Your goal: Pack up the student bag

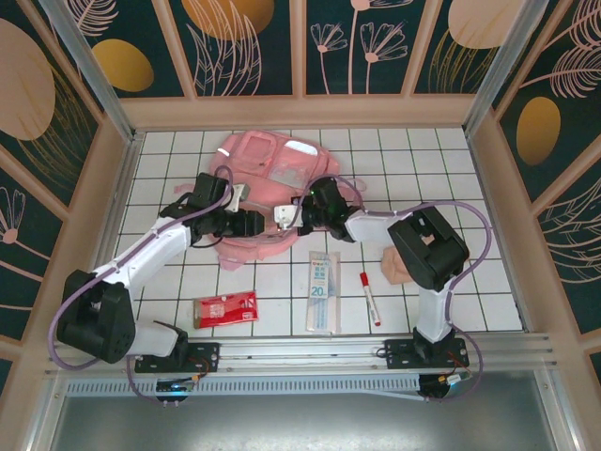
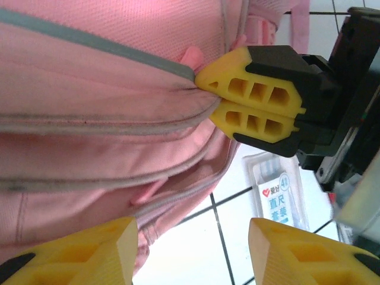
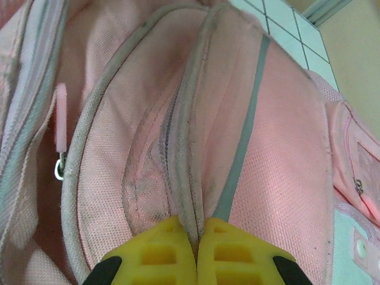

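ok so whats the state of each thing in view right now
student bag, lying on the table, a seam pinched
right claw, shut on the student bag's seam
left claw, open, beside the student bag, holding nothing
red packet, lying flat
ruler pack, lying flat
red marker, lying flat
beige pouch, partly hidden by the right arm

student bag (image 1: 268, 160) partly under right arm (image 1: 374, 226)
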{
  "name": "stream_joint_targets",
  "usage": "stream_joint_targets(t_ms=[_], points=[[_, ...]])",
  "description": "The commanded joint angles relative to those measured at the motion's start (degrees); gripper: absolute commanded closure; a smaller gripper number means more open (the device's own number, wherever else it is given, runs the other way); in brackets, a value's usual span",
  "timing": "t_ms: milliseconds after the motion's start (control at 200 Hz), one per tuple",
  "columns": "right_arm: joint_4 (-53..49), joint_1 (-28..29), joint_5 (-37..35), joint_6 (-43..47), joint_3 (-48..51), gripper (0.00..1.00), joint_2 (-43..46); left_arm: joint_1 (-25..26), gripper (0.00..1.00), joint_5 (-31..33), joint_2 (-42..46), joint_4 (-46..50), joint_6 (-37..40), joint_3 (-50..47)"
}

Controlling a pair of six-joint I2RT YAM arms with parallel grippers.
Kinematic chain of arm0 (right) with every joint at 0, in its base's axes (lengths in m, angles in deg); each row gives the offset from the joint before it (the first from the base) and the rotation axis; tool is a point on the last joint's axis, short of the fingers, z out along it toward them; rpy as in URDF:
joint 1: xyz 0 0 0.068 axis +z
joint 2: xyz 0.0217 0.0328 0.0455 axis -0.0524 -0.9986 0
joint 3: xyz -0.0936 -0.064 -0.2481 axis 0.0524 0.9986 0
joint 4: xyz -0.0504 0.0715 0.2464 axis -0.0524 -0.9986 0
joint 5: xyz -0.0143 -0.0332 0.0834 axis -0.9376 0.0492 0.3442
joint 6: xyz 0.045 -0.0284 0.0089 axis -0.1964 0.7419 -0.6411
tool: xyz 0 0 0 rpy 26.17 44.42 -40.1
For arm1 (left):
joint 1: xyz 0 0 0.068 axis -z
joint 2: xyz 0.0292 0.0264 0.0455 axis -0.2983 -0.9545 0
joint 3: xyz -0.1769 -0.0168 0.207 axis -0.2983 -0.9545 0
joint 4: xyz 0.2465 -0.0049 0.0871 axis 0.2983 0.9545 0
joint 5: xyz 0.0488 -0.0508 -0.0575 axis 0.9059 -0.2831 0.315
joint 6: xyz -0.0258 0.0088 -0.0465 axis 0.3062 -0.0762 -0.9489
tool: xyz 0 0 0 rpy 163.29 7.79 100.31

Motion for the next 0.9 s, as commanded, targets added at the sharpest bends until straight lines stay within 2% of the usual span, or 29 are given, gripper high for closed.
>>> stream_joint_targets(t_ms=[0, 210, 290, 380, 465, 510, 636, 741, 896], points=[[5.2, -2.7, 6.3, -9.7, -3.3, 1.00, 4.0, 0.3, 0.50, 0.3, -1.2, -4.4, 6.5, 0.4], [4.0, -5.7, 12.9, -16.4, -8.2, 1.00, 4.2, 2.2, 0.49, -4.9, -2.5, -10.7, 11.8, -0.5], [2.6, -6.2, 14.1, -17.1, -9.5, 1.00, 4.1, 3.9, 0.47, -4.4, -1.1, -12.6, 13.3, -1.9], [0.2, -6.3, 15.0, -17.0, -10.7, 1.00, 4.1, 4.8, 0.46, -0.1, -0.4, -15.0, 11.6, -3.4], [0.3, -6.2, 16.4, -18.0, -10.5, 1.00, 4.2, 5.1, 0.46, -0.5, -1.2, -17.2, 10.6, -4.2], [0.4, -6.2, 16.6, -18.2, -10.3, 1.00, 4.1, 5.5, 0.47, -0.4, -2.0, -18.0, 10.9, -4.1], [-1.1, -6.1, 17.9, -17.3, -10.3, 1.00, 4.2, 5.7, 0.55, 5.0, -4.0, -18.1, 10.6, -2.8], [-1.5, -6.1, 18.2, -17.1, -10.0, 1.00, 4.6, 5.7, 0.56, 9.6, -5.3, -18.6, 9.7, -1.6], [-2.0, -6.0, 18.2, -16.6, -10.0, 1.00, 5.3, 5.7, 0.68, 6.7, -8.4, -19.7, 10.1, -0.8]])
